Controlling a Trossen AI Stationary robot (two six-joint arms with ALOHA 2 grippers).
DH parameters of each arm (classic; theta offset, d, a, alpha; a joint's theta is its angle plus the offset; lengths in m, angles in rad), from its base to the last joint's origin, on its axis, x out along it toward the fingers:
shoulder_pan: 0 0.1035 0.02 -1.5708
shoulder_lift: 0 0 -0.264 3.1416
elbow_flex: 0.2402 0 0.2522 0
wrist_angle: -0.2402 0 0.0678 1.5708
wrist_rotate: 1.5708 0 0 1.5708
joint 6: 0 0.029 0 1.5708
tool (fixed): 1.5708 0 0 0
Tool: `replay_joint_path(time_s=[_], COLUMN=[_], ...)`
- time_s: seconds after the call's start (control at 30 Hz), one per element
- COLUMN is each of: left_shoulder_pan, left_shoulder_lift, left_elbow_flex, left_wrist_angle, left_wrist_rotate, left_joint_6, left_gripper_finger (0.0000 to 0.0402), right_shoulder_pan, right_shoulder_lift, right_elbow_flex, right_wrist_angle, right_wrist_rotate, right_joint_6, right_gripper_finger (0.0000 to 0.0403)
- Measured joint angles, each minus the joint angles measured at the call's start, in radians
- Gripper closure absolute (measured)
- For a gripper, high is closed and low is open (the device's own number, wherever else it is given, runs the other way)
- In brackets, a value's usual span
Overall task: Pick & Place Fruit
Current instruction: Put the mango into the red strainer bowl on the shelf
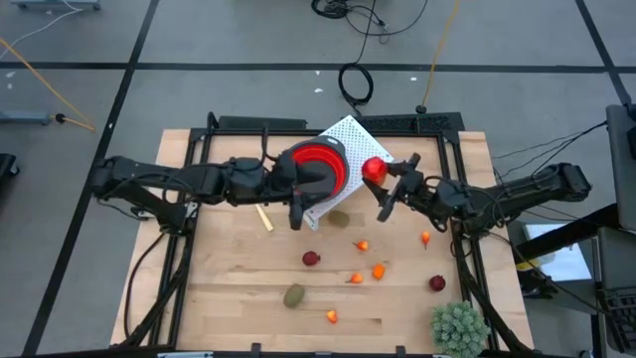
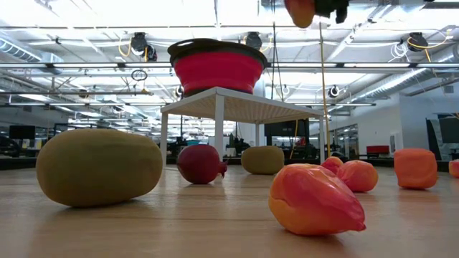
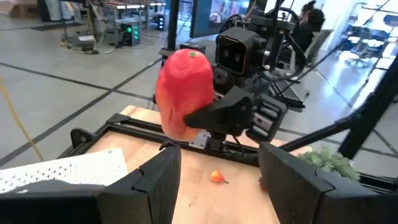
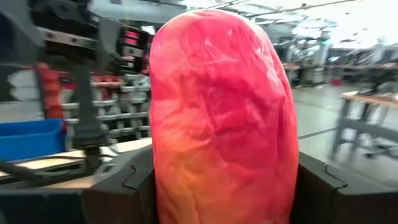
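Clamped between the fingers of the right gripper [image 1: 384,184] is a red-and-orange toy fruit [image 1: 374,170], held in the air just beside the red bowl [image 1: 320,164], on the side away from the left arm; in the right wrist view the same fruit [image 4: 224,118] fills the space between the two dark fingers [image 4: 118,186]. Under the bowl stands a small white perforated stand [image 1: 350,134], raised on legs above the wooden table [image 1: 238,288], as the low view shows. Over the bowl's near edge hangs the left gripper [image 1: 297,204], its fingers [image 3: 155,180] standing apart with nothing between them. Below the bowl on the table lie the loose pieces: an olive-brown oval [image 1: 339,218] nearest the stand, a dark red ball [image 1: 311,259] farther out, a second olive oval [image 1: 294,295] beyond that, small orange bits [image 1: 379,270] scattered between them, and another dark red ball [image 1: 436,283] off toward the right arm's side. A cream-handled knife [image 1: 264,219] lies on the table beside the left gripper, and a spiky green plant ball [image 1: 458,328] sits at the table's corner farthest from the bowl.
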Motion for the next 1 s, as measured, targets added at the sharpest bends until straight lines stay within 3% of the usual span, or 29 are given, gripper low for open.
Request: replay_joint_path(time_s=[0.47, 0.8, 1.0], left_shoulder_pan=[-0.025, -0.024, -0.024], left_shoulder_lift=[0.217, 0.307, 0.308], left_elbow_flex=[0.210, 0.254, 0.254], left_wrist_angle=[0.017, 0.096, 0.096], left_wrist_rotate=[-0.181, -0.214, -0.210], left_joint_6=[0.051, 0.043, 0.020], left_gripper_finger=[0.0188, 0.0188, 0.0188], right_shoulder_pan=[0.060, 0.123, 0.142], right_shoulder_lift=[0.000, 0.000, 0.000], right_elbow_flex=[0.000, 0.000, 0.000], right_wrist_angle=[0.028, 0.027, 0.027], right_wrist_rotate=[0.286, 0.291, 0.314], right_joint_6=[-0.280, -0.525, -0.580], right_gripper_finger=[0.0170, 0.0170, 0.0173])
